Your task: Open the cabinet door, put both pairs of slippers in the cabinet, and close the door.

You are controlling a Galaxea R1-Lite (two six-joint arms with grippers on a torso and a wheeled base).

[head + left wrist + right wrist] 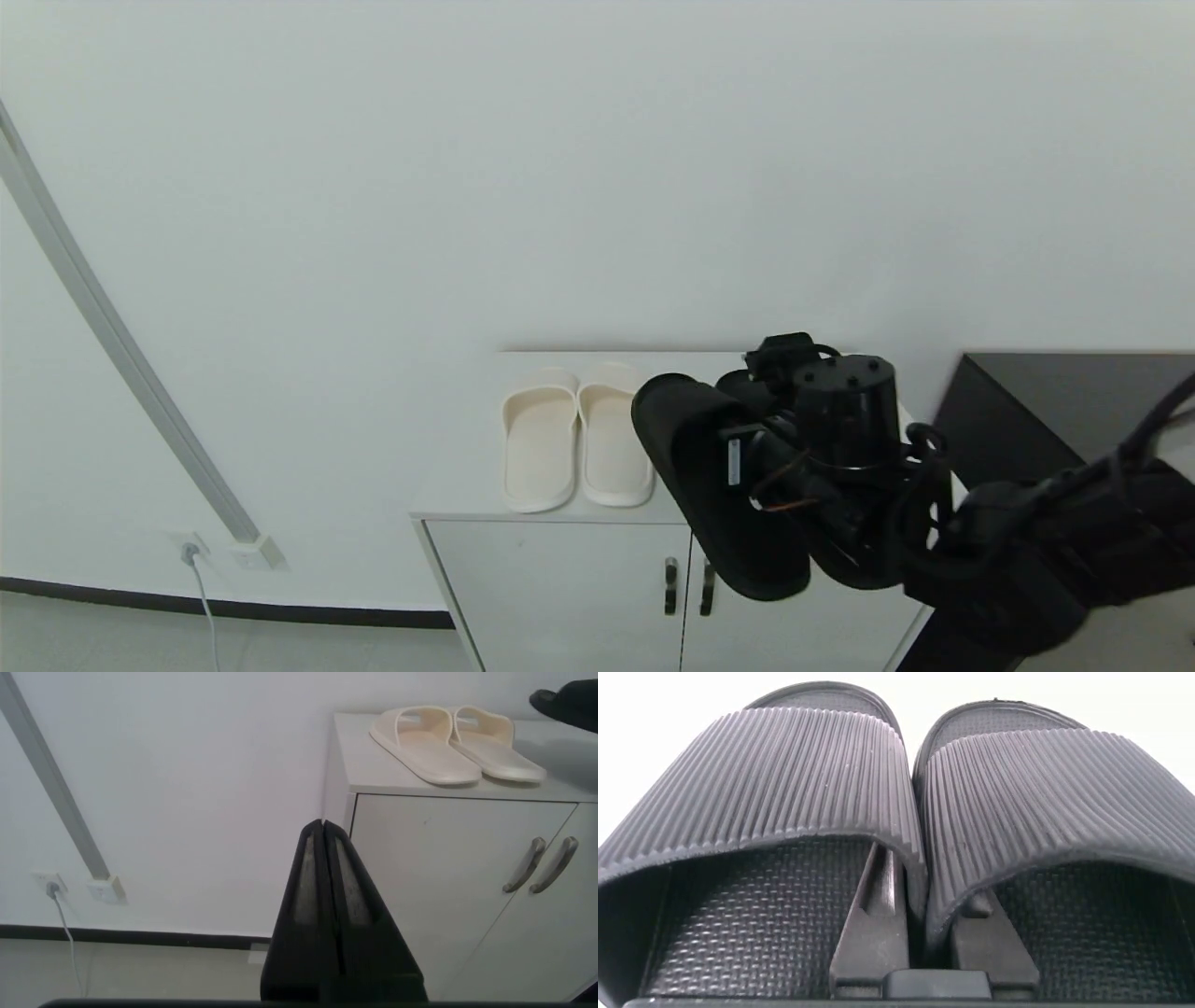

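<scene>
A black pair of slippers hangs tilted over the front right of the white cabinet's top, heels down past the door edge. My right gripper is shut on the black pair, one finger inside each slipper and their inner sides pinched between. A cream pair of slippers lies side by side on the cabinet top. Both cabinet doors are closed, their handles meeting in the middle. My left gripper is shut and empty, low and left of the cabinet, with the cream pair above.
A black table stands right of the cabinet. On the wall to the left run a grey conduit and a socket with a plugged cable. Open floor lies left of the cabinet.
</scene>
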